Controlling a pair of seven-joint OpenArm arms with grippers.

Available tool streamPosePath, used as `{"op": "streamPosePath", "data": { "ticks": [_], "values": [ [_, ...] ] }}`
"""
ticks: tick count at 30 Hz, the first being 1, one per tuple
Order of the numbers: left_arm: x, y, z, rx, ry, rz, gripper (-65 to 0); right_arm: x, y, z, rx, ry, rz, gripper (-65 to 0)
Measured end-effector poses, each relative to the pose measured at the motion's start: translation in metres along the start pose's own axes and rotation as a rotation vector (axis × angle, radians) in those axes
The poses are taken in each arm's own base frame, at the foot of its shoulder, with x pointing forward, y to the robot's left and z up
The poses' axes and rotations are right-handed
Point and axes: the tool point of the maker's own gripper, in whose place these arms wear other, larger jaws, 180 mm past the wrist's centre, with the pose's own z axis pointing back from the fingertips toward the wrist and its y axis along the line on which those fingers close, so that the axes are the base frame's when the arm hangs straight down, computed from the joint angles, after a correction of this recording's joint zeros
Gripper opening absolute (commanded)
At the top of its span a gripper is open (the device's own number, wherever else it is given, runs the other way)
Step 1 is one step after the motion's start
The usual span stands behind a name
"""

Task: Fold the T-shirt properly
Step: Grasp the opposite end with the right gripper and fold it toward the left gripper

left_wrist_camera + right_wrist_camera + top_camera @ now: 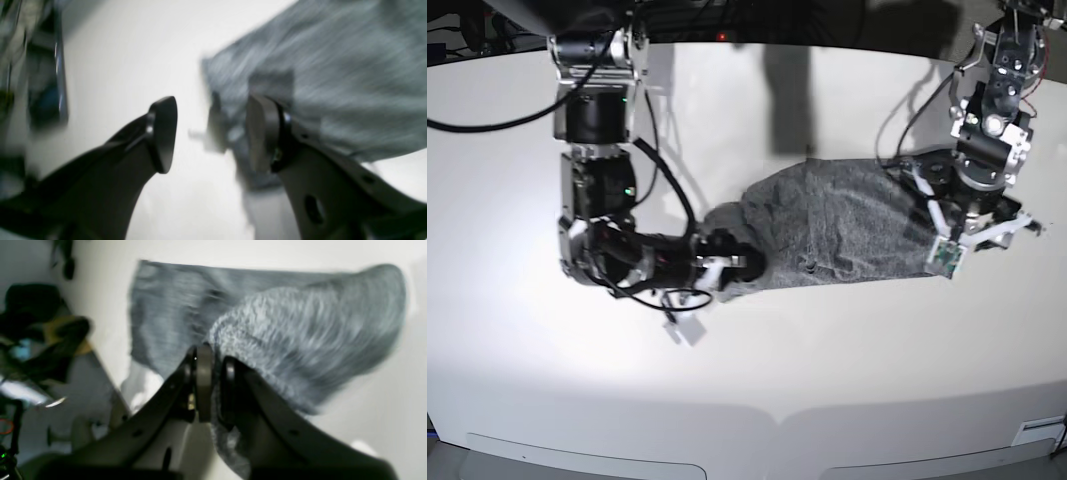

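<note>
The heather-grey T-shirt [847,225] lies bunched across the middle of the white table [757,370]. In the base view my right gripper [745,264] reaches in low from the left and pinches the shirt's left edge. The right wrist view shows its jaws pressed together on a raised fold of the T-shirt [300,336], with the right gripper [213,383] shut on it. My left gripper [930,218] hovers over the shirt's right end. In the blurred left wrist view, the left gripper [213,133] is open, and the T-shirt [333,76] lies behind its right finger [263,133].
Black cables [667,190] hang along the right arm on the base view's left. Dark clutter [36,330] sits beyond the table's edge in the right wrist view. The table's front edge [747,415] runs along the bottom of the base view.
</note>
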Motion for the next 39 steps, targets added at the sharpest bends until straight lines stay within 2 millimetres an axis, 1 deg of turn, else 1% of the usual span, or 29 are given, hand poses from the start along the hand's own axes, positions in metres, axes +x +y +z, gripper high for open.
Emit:
{"op": "streamPosePath", "data": {
  "ticks": [2, 3, 4, 5, 9, 12, 15, 19, 22, 25, 28, 32, 35, 37, 39],
  "values": [
    [-0.007, 0.022, -0.003, 0.098, 0.019, -0.009, -32.4, 0.009, 0.016, -0.010, 0.034, -0.004, 0.022, -65.0],
    [-0.011, 0.029, -0.005, 0.126, 0.028, -0.018, -32.4, 0.013, 0.024, -0.015, 0.052, -0.008, 0.032, -65.0],
    [-0.016, 0.030, -0.009, 0.129, 0.045, -0.026, -32.4, 0.016, 0.034, -0.021, 0.072, -0.006, 0.042, -65.0],
    [-0.023, 0.030, -0.013, 0.129, 0.065, -0.036, -32.4, 0.019, 0.043, -0.027, 0.093, -0.007, 0.053, -65.0],
    [-0.061, 0.018, -0.030, 0.089, 0.181, -0.031, -32.4, 0.030, 0.083, -0.046, 0.171, 0.022, 0.108, -65.0],
    [-0.082, 0.008, -0.038, 0.052, 0.240, -0.018, -32.4, 0.035, 0.098, -0.052, 0.194, 0.031, 0.157, -65.0],
    [-0.092, 0.007, -0.046, 0.051, 0.243, -0.030, -32.4, 0.032, 0.102, -0.057, 0.190, 0.045, 0.196, -65.0],
    [-0.098, 0.004, -0.051, 0.045, 0.244, -0.033, -32.4, 0.025, 0.118, -0.067, 0.217, 0.079, 0.243, -65.0],
    [-0.098, 0.003, -0.052, 0.038, 0.240, -0.026, -32.4, 0.025, 0.128, -0.072, 0.234, 0.067, 0.266, -65.0],
    [-0.098, 0.002, -0.052, 0.033, 0.241, -0.021, -32.4, 0.031, 0.136, -0.076, 0.246, 0.024, 0.282, -65.0],
    [-0.096, -0.003, -0.052, 0.025, 0.239, -0.010, -32.4, 0.029, 0.135, -0.084, 0.204, 0.030, 0.338, -65.0],
    [-0.089, -0.023, -0.051, -0.005, 0.231, 0.019, -32.4, 0.020, 0.134, -0.098, 0.158, 0.047, 0.411, -65.0],
    [-0.085, -0.035, -0.050, -0.036, 0.225, 0.008, -32.4, 0.005, 0.135, -0.111, 0.155, 0.084, 0.444, -65.0],
    [-0.089, -0.031, -0.049, -0.015, 0.248, -0.013, -32.4, -0.008, 0.136, -0.119, 0.159, 0.116, 0.452, -65.0],
    [-0.097, -0.018, -0.047, 0.045, 0.301, -0.070, -32.4, -0.018, 0.137, -0.125, 0.169, 0.135, 0.450, -65.0]
  ]
}}
